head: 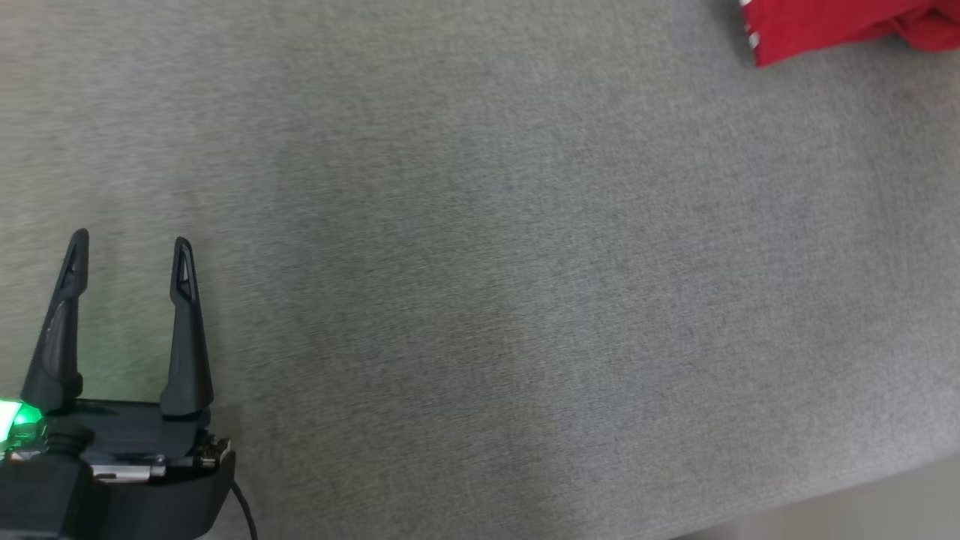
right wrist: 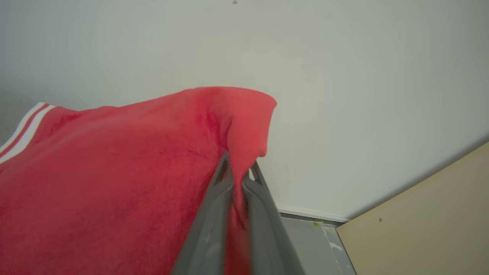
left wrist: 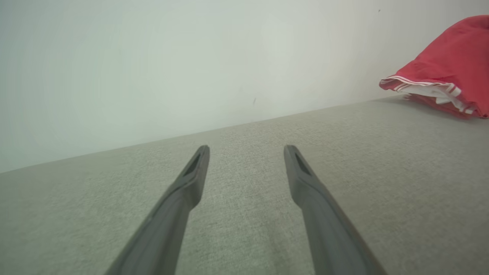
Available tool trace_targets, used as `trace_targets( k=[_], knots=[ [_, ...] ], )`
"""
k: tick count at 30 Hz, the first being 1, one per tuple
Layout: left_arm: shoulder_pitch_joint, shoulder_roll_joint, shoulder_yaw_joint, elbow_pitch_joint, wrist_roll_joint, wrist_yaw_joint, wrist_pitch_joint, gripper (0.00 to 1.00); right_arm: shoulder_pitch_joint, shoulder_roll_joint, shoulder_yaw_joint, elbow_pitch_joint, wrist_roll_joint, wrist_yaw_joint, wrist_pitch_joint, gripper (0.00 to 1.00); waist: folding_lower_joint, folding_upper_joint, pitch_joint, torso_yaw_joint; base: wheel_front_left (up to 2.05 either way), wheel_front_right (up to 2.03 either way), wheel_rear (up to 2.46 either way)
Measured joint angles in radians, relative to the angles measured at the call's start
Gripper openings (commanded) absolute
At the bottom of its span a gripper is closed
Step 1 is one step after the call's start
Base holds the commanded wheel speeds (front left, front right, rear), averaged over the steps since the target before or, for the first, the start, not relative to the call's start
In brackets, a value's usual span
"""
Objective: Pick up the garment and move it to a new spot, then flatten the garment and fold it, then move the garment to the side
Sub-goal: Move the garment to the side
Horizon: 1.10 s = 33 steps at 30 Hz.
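Up at the far right corner of the grey padded surface (head: 480,262) sits the red garment (head: 825,26), partly raised off it. Seen along the right gripper (right wrist: 240,163), the two fingers are pinched nearly together on a fold of the red cloth, which peaks above the tips and drapes away to one side. The cloth looks soft, light and limp, a little fleecy, so it should sag and bunch from a single pinch but is unlikely to slip. For flattening, the white-striped hem (left wrist: 428,86) looks the better hold, one corner per gripper. Whether it is a shirt or shorts I cannot tell. Well apart, the left gripper (head: 130,240) hovers low over bare surface, fingers spread wide and empty.
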Motion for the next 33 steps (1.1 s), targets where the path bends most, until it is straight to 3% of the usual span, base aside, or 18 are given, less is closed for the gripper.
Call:
trace_targets(
  k=[6, 17, 18, 19, 20, 28, 33],
  knots=[
    [-0.001, 0.014, -0.008, -0.047, 0.008, 0.001, 0.000, 1.00, -0.047, -0.021, 0.076, 0.011, -0.091, 0.000, -0.001, 0.00, 0.0000, 0.0000, 0.053, -0.040, 0.00, 0.00, 0.00],
    [0.001, 0.029, 0.005, -0.080, 0.004, 0.011, 0.000, 1.00, -0.110, -0.036, 0.072, 0.079, -0.160, 0.000, 0.010, 0.00, -0.0001, -0.0002, 0.105, -0.062, 0.00, 0.00, 0.00],
    [0.003, 0.029, 0.006, -0.082, 0.004, 0.014, 0.000, 1.00, -0.112, -0.034, 0.068, 0.085, -0.163, 0.000, 0.011, 0.27, -0.0001, -0.0002, 0.107, -0.063, 0.00, 0.00, 0.00],
    [0.005, 0.029, 0.006, -0.084, 0.004, 0.017, 0.000, 1.00, -0.112, -0.032, 0.067, 0.089, -0.170, 0.000, 0.011, 0.94, -0.0001, -0.0002, 0.107, -0.063, 0.00, 0.00, 0.00],
    [0.006, 0.029, 0.006, -0.084, 0.004, 0.018, 0.000, 1.00, -0.112, -0.031, 0.066, 0.094, -0.178, 0.000, 0.011, 1.00, -0.0001, -0.0002, 0.108, -0.063, 0.00, 0.00, 0.00],
    [0.005, 0.014, 0.006, -0.027, -0.015, 0.026, 0.000, 1.00, -0.103, -0.016, 0.012, 0.088, -0.251, 0.000, 0.004, 1.00, -0.0001, -0.0001, 0.067, -0.061, 0.00, 0.00, 0.00],
    [0.026, -0.022, 0.015, 0.060, -0.040, 0.026, 0.000, 1.00, -0.046, 0.026, -0.032, 0.016, -0.261, 0.000, -0.010, 1.00, -0.0001, -0.0002, 0.000, -0.051, 0.00, 0.00, 0.00]
  ],
)
